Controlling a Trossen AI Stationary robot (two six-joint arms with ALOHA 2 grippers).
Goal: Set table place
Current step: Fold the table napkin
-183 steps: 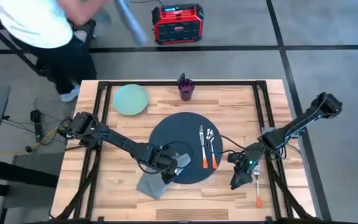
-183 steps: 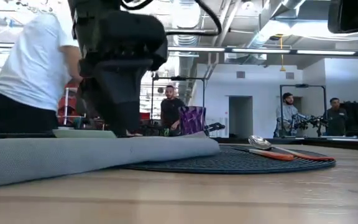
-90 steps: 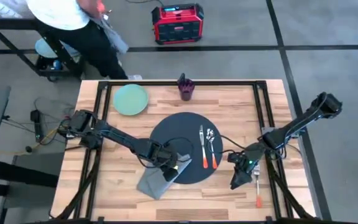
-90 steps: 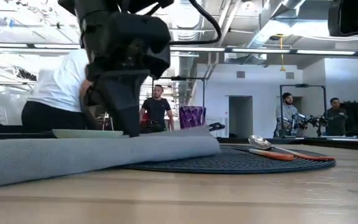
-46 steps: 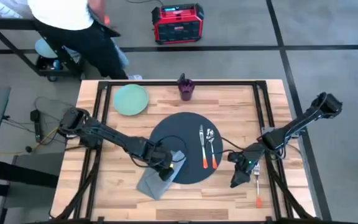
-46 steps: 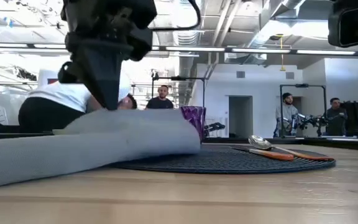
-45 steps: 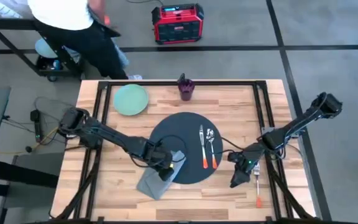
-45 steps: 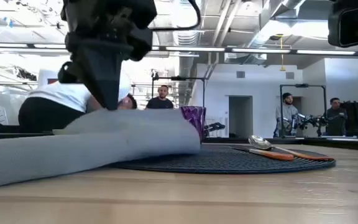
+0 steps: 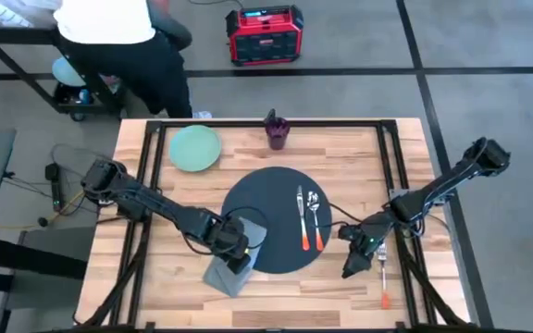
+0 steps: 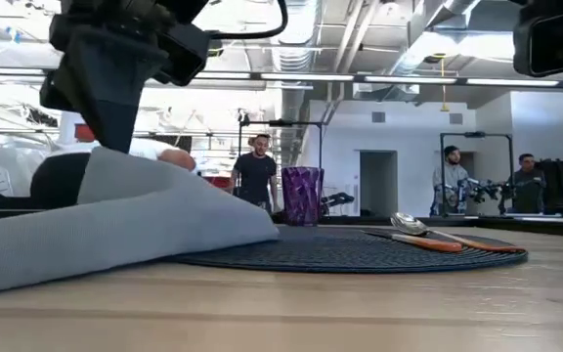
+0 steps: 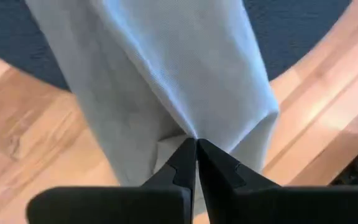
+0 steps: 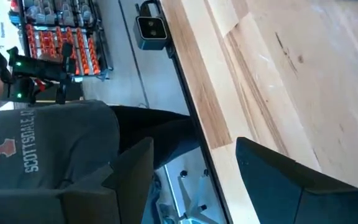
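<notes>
The left gripper point(image 9: 236, 248) is pinching the grey napkin point(image 9: 230, 262) just left of centre in the high view, its fingers point(image 11: 196, 163) closed tight on a fold of cloth. One end of the napkin is riding up off the wood, as the low view shows, while the other end is trailing on the table point(image 9: 340, 162). The place point(image 9: 278, 218), the big dark round mat, is sitting mid-frame, with a knife point(image 9: 299, 217) and spoon point(image 9: 315, 219) lying on its right half, and the napkin's upper corner is overlapping its lower left edge.

To do this well, I'd say the cloth wants dragging clear of the mat and settling flat beside it, without bunching.

The right gripper point(image 9: 354, 262) is waiting lower right of the mat, fingers spread wide, holding nothing.
</notes>
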